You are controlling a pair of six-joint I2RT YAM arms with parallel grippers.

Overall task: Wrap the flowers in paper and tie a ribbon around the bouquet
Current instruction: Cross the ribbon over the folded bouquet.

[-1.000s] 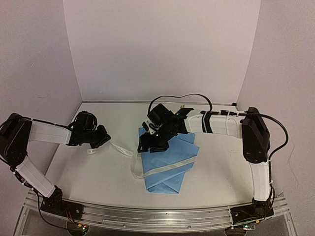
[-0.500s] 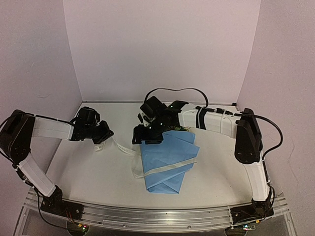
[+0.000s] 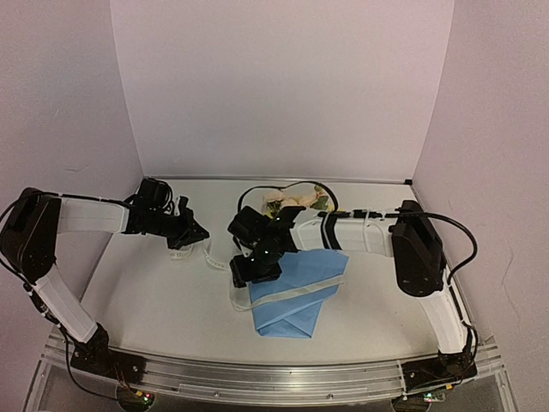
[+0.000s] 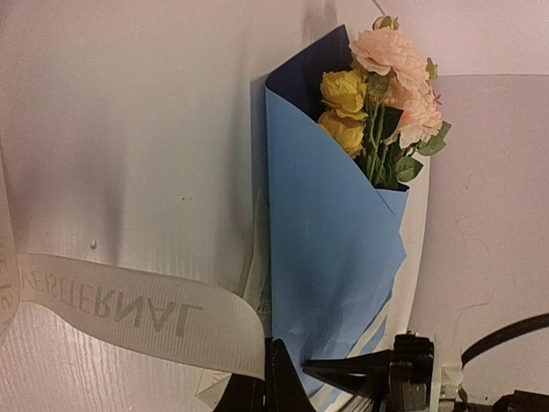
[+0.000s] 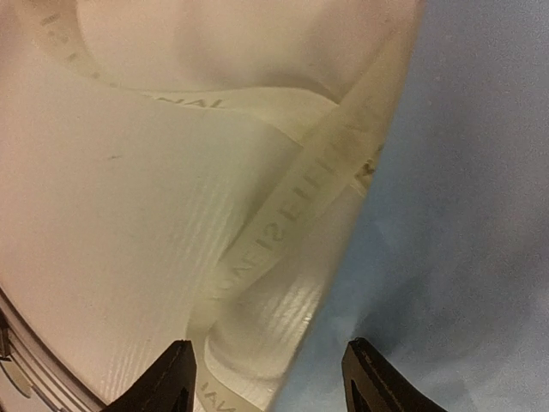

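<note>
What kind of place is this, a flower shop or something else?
Probably a robot test cell, not a shop: plain pale walls box in a white table, and two black-and-white arms sit on a metal rail at its near edge.

- Top external: high above and behind the arm bases, facing the back wall at 12 o'clock, far enough to take in the whole table (image 3: 154, 300)
- Left wrist: low and near, facing the bouquet (image 4: 330, 249), with the ribbon (image 4: 129, 309) at 8 o'clock
- Right wrist: very close, looking down on ribbon and blue paper (image 5: 463, 215)
- All three share ribbon and paper
</note>
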